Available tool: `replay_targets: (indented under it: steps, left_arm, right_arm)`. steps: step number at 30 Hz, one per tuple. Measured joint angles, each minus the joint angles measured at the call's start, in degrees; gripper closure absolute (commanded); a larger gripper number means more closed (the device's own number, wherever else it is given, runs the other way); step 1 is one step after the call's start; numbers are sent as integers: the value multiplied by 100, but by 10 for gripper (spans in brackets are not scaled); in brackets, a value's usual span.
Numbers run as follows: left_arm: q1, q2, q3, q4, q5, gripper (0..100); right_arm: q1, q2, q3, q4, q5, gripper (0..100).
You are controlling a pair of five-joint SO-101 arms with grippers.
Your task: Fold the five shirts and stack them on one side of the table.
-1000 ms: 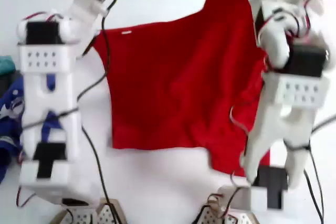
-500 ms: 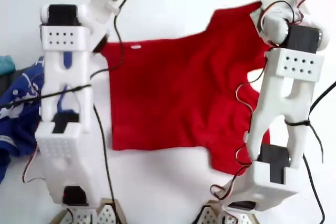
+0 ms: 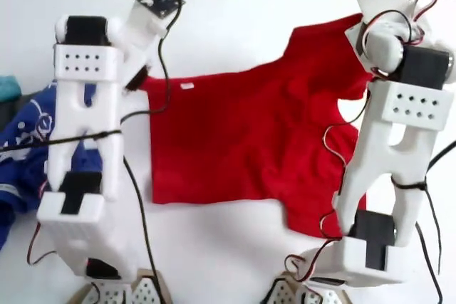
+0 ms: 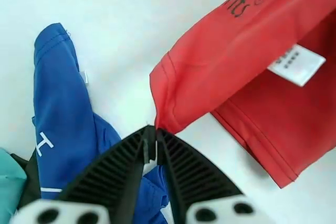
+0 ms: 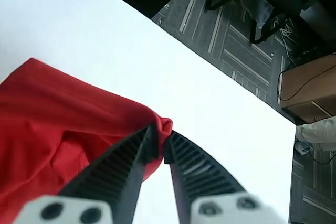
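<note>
Across the middle of the high view, a red fabric shirt (image 3: 242, 140) lies spread on the white table (image 3: 235, 12), pinched at two points along its upper edge. The left gripper (image 4: 152, 132) has its black ribbed jaws closed on the tip of a hemmed red corner, at the left-centre of the high view. The right gripper (image 5: 160, 135) is likewise clamped on a bunched red corner at the upper right.

The line between the two holds runs slantwise, the right-hand end higher in the frame than the left. From both sets of jaws the body of the shirt lies toward the bottom of the frame, its lower hem flat and free. A fold would likely mean carrying this held edge downward over the body, and the slant wants evening out first.

A crumpled blue printed shirt (image 3: 28, 133) lies at the left edge, just beside the left hold.
</note>
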Motion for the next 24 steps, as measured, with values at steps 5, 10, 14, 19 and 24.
replay_targets:
  steps: [5, 10, 14, 19, 24]
  left_arm:
    - [-62, -26, 79, -668, -9, 976]
    - [-193, 308, 79, -1811, -9, 976]
    - [-246, 967, 70, -2312, 62, 976]
    - [-360, 1723, -580, -2400, 97, 976]
    - [-378, 2207, -1644, -2119, 105, 976]
  right_arm:
    - [0, 299, 70, -659, 0, 977]
    - [0, 1310, 79, -1688, 0, 977]
    - [0, 2022, 62, -2769, 0, 977]
    - [-211, 2655, -492, -3490, 0, 977]
    - [-396, 3024, -1196, -3587, 0, 977]
